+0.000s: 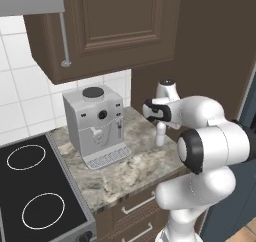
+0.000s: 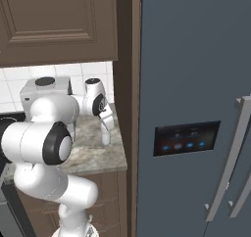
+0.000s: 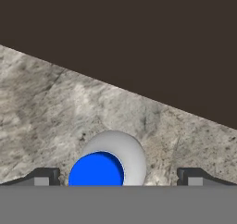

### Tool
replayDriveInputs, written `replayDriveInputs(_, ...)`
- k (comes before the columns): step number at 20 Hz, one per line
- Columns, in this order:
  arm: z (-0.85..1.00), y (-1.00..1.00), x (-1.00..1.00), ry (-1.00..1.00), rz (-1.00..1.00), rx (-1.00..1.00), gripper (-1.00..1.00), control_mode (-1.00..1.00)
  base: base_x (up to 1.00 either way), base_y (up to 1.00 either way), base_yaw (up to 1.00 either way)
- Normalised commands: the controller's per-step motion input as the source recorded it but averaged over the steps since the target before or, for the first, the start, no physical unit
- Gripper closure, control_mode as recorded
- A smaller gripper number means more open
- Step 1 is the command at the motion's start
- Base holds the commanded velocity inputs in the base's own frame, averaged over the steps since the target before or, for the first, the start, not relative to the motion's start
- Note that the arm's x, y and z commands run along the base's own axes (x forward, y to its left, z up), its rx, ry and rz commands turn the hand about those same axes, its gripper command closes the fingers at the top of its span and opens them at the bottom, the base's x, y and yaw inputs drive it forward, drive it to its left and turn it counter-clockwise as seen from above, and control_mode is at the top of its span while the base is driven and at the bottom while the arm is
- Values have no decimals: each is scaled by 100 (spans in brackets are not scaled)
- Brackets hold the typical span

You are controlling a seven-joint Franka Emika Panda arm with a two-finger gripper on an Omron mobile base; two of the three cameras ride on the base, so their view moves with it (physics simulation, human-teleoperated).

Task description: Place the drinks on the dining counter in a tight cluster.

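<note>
Hovering: gripper (image 3: 118,179), fingers wide, above one bottle (image 3: 113,160)
Edge: bottle near counter (image 1: 135,166) rim, right of one coffee machine (image 1: 96,123)

Silver coffee machine (image 1: 96,127) upright on small marbled counter (image 1: 135,168). Black stovetop (image 1: 35,191) with two white ring burners at 9 o'clock of the machine. Brown wall cabinet (image 1: 110,26) overhead. Dark grey fridge (image 2: 196,108), display panel (image 2: 185,138), at 3 o'clock.
</note>
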Motion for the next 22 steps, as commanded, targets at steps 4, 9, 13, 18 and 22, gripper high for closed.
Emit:
replayDriveInputs(4, -8, 0, 0, 0, 0, 0, -100, -100, 0, 0, 0)
replayDriveInputs(9, -13, 0, 0, 0, -1, 0, -100, -100, 0, 0, 0)
replayDriveInputs(13, -1, 0, 0, 0, -1, 0, -100, -100, 0, 0, 0)
replayDriveInputs(18, -11, 0, 0, 0, -1, 0, -100, -100, 0, 0, 0)
replayDriveInputs(22, -28, 0, 0, 0, -1, 0, -100, -100, 0, 0, 0)
